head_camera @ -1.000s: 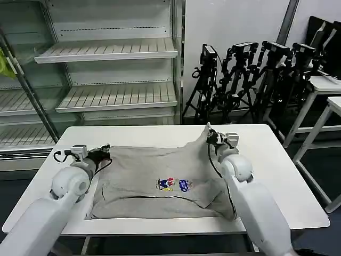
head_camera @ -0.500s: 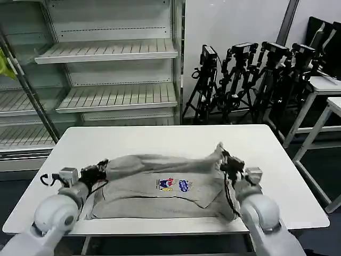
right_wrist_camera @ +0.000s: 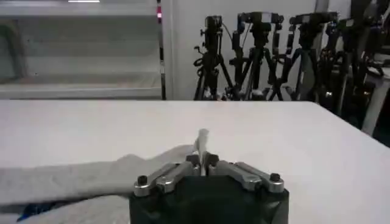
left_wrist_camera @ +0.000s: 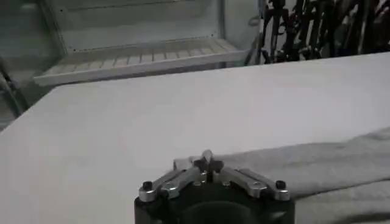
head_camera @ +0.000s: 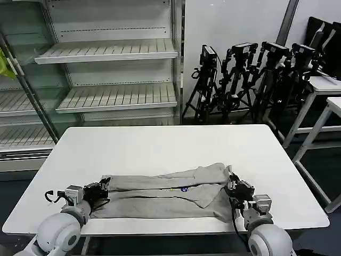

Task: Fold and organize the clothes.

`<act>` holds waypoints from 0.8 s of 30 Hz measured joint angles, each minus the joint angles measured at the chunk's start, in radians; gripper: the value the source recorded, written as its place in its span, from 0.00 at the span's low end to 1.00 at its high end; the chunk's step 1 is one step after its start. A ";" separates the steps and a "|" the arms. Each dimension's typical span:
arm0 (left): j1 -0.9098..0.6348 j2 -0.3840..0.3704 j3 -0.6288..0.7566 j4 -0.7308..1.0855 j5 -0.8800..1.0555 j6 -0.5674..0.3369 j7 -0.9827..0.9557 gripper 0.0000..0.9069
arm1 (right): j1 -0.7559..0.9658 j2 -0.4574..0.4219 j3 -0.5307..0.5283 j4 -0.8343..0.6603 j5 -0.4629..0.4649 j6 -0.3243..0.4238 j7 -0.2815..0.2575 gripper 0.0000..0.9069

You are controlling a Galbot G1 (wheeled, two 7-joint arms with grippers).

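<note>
Table (head_camera: pixel 160 144): both grippers pinch T-shirt (head_camera: pixel 160 194).

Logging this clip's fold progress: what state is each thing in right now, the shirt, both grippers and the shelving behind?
Light grey cotton T-shirt: on the white table, far half folded over toward the near edge, chest print mostly covered.
Left gripper: fingers shut on the shirt's left end, low at the table.
Right gripper: fingers shut on the shirt's right end, low at the table.
White slatted shelves: bare.
</note>
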 measured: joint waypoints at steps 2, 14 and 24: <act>0.012 -0.005 -0.005 -0.009 0.006 -0.001 0.000 1.00 | -0.016 0.003 0.007 0.013 -0.006 0.019 0.008 1.00; 0.124 -0.082 -0.116 -0.104 -0.047 -0.019 -0.059 1.00 | -0.177 0.020 0.078 0.116 -0.050 0.137 0.008 1.00; 0.149 -0.191 -0.128 -0.075 -0.084 -0.038 -0.104 0.06 | -0.276 0.035 0.095 0.152 -0.082 0.176 0.006 1.00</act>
